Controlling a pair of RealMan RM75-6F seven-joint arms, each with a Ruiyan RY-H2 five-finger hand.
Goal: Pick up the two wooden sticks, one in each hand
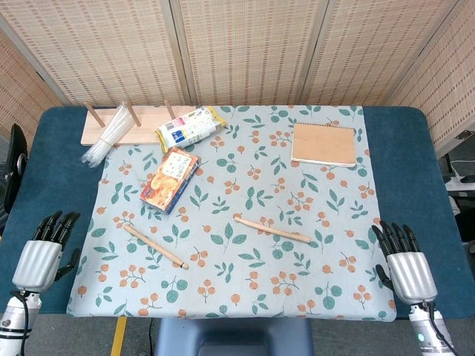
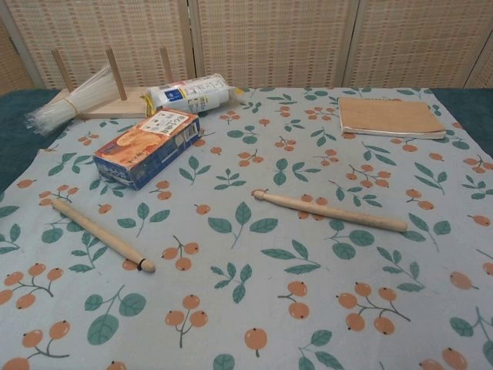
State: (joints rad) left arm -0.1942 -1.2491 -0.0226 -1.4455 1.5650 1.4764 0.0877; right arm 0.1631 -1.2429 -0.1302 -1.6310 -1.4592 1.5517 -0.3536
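Two pale wooden sticks are laid flat on the desk, well apart: the left stick (image 1: 155, 245) angled near-right, the right stick (image 1: 272, 229) lying almost crosswise.

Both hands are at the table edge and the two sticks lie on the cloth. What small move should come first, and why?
Probably the left hand should reach forward and inward to the left stick. Both hands are open and hold nothing, and this stick lies nearer its hand than the right stick lies to the right hand.
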